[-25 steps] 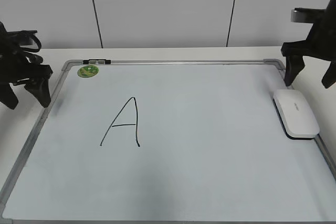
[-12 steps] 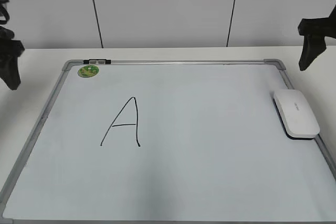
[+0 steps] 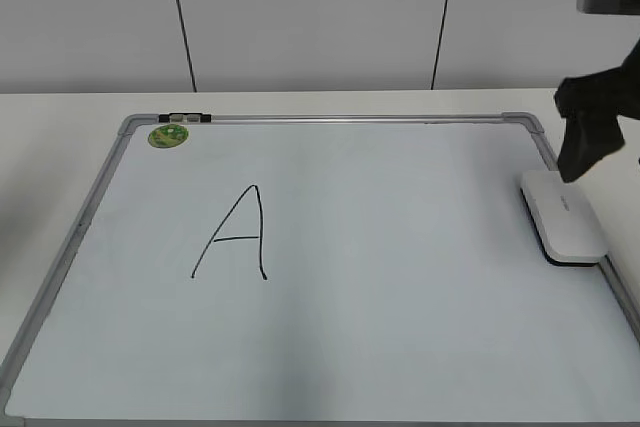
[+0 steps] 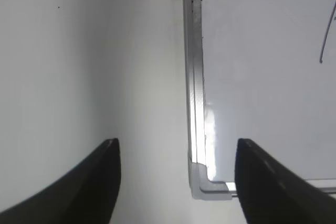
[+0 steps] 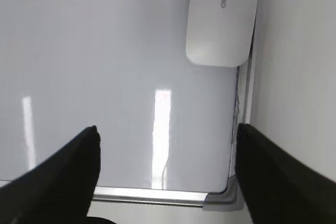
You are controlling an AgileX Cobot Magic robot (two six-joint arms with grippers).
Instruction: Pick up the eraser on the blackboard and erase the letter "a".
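Since the earlier frames, the left arm has left the exterior view entirely, and the right gripper (image 3: 585,142) has risen and moved nearer the camera to hang high above the near right part of the board.

You will find the eraser lying flat on the whiteboard (image 3: 400,327), against its right-hand frame rail, long axis running away from the camera. No finger touches it. In the right wrist view the right gripper (image 5: 165,174) has its jaws spread wide, straddling bare board near a grey corner piece, with the eraser (image 5: 223,17) ahead of them.

Note that the only marker letter visible is a tall angular capital "A" (image 3: 235,235), left of the board's centre and well apart from the eraser. A round green sticker (image 3: 168,134) sits in the far left corner.

In the left wrist view the left gripper (image 4: 176,182) also has its jaws parted, empty, positioned over the board's frame rail (image 4: 193,77) and the white tabletop (image 4: 79,66) beside it.

The board rests on a white table (image 3: 60,137). Behind it stands a pale panelled wall (image 3: 310,17) with dark vertical seams.
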